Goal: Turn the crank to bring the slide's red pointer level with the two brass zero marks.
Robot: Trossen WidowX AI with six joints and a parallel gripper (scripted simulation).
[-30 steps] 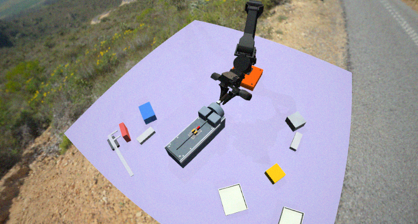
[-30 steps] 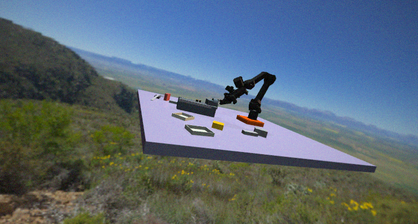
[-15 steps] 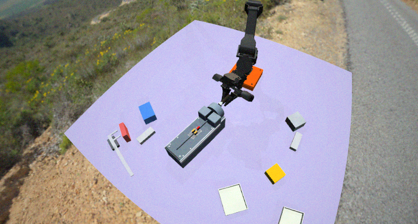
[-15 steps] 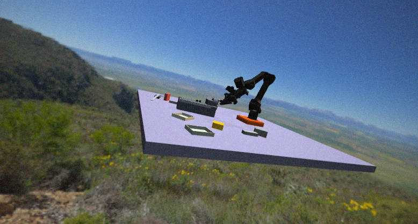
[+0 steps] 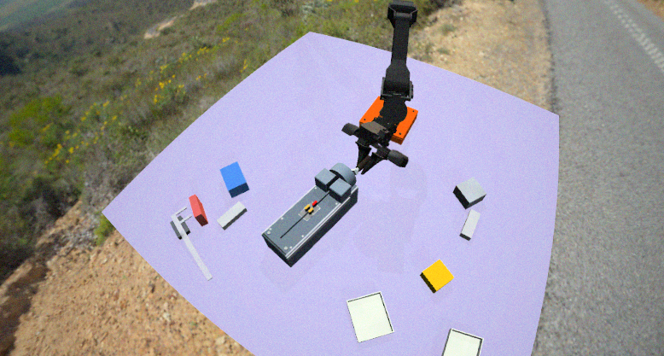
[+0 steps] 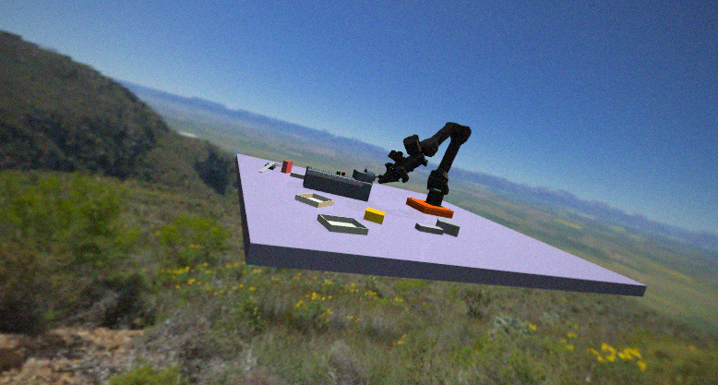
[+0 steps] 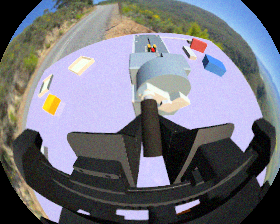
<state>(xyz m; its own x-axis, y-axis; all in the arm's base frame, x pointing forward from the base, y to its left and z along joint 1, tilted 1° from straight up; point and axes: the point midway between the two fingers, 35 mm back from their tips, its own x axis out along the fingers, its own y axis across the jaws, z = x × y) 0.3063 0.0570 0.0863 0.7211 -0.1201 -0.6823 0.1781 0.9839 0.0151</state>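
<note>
The machine [image 5: 288, 224] [image 6: 336, 185] [image 7: 163, 77] is a long dark grey box with a slotted top and a round drum [image 5: 342, 172] at the arm's end. The red pointer [image 5: 315, 202] [image 7: 153, 50] sits in the slot close beside the two brass zero marks [image 5: 309, 209], slightly toward the drum. It looks a little off level with them. My gripper [image 5: 362, 169] [image 6: 380, 179] [image 7: 148, 117] is shut on the dark brown crank handle [image 7: 151, 137], at the drum's outer face. A pale crank arm [image 7: 175, 104] shows beyond the handle. The fingers partly hide the handle in the top view.
A blue block [image 5: 234, 179], a red block [image 5: 198, 210], a pale bar [image 5: 232, 215] and a pale T-shaped piece [image 5: 195, 253] lie beyond the machine. A yellow block [image 5: 437, 275], a grey block [image 5: 469, 193], a small bar [image 5: 469, 224] and two shallow trays [image 6: 314, 199] [image 6: 342, 223] lie on the other side.
</note>
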